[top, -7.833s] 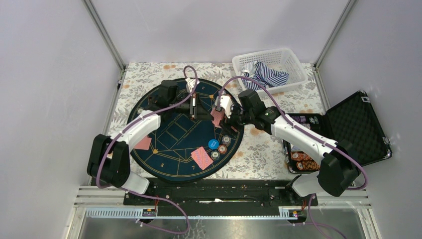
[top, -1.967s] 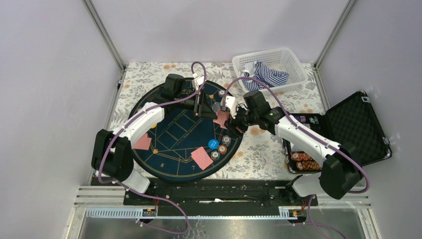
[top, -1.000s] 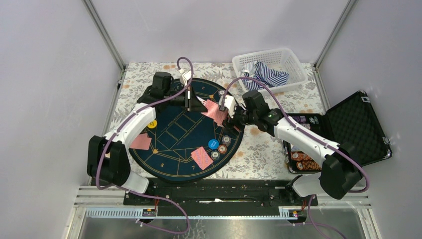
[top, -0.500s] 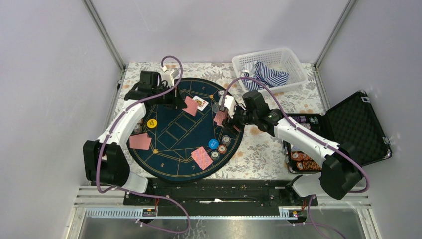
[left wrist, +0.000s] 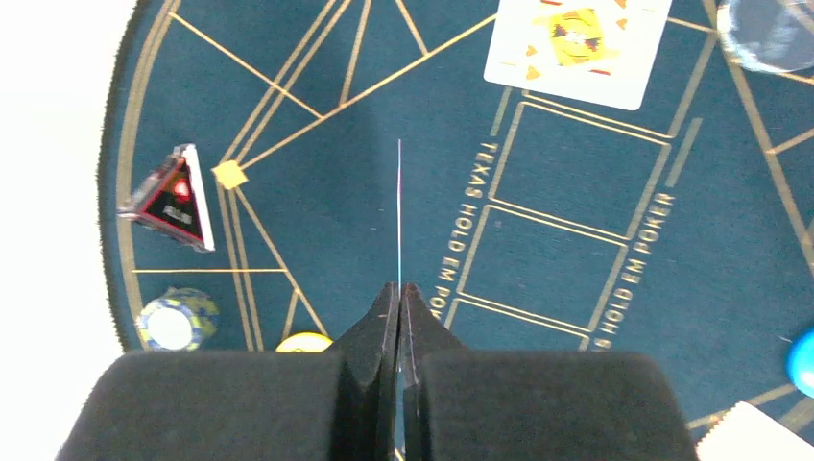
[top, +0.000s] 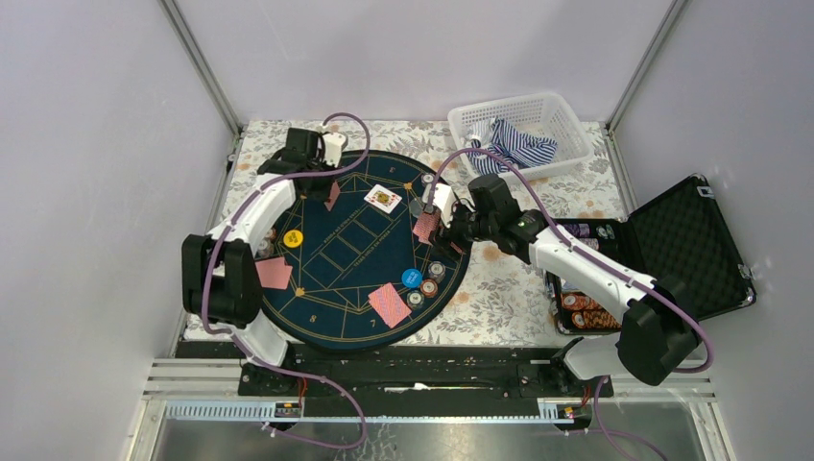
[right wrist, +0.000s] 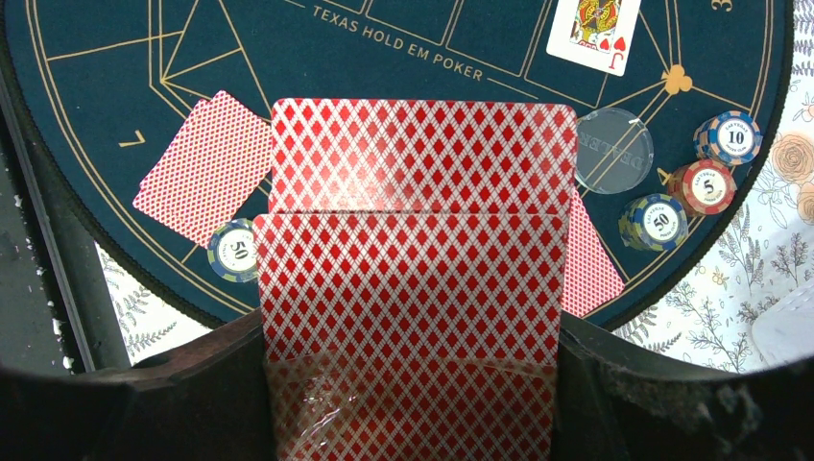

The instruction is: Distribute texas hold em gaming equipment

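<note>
My right gripper (top: 434,223) is shut on a deck of red-backed cards (right wrist: 413,288) over the mat's right edge. My left gripper (top: 329,189) is shut on one card (left wrist: 399,211), seen edge-on, above the far-left part of the navy mat (top: 336,288). A face-up card (top: 382,198) lies on the mat between the grippers and also shows in the left wrist view (left wrist: 576,48). Face-down cards (top: 274,273) (top: 389,304) lie at the left and near edges. The blue disc (top: 411,278), chips (top: 428,286) and orange disc (top: 293,238) rest on the mat.
A white basket (top: 523,108) with striped cloth stands at the far right. An open black case (top: 672,240) with more chips (top: 576,307) lies right of the mat. A clear dealer disc (right wrist: 614,144) lies near the face-up card. A small black-red object (left wrist: 173,197) sits near the mat's edge.
My left gripper drew cards from the deck, left one face-up on the mat, then swung back to the far left holding another card. My right gripper stayed put with the deck.
</note>
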`<state>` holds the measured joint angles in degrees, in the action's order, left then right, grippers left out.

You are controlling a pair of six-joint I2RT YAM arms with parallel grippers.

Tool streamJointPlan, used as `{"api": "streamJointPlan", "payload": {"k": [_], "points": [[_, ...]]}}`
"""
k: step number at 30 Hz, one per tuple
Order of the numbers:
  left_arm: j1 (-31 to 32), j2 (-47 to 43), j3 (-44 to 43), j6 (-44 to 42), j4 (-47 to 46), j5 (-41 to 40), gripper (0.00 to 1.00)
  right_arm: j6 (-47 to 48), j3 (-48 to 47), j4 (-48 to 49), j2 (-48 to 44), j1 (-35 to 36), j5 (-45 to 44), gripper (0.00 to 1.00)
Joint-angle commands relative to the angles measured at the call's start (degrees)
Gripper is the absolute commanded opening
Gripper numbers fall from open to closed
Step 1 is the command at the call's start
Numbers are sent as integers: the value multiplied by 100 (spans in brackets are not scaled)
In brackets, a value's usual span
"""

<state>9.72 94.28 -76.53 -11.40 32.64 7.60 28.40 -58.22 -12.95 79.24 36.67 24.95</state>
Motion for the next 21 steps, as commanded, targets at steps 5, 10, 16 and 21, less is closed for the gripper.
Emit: {"api": "streamJointPlan", "payload": {"k": [5,10,16,21], "points": [[713,145,149,-1158,-1323,-2158,0,-39,-60,289,-198,53,40,0],[1058,587,228,-1301,-1496,-2760,0,-33,-79,268,-198,59,37,0],[1383,901,332,-1342,-1725,-2966,0,-12,-113,214,-242,57,68,0],[1602,1062,430,-1162,-1573,-2597,0,2,-87,214,-251,56,58,0]]}}
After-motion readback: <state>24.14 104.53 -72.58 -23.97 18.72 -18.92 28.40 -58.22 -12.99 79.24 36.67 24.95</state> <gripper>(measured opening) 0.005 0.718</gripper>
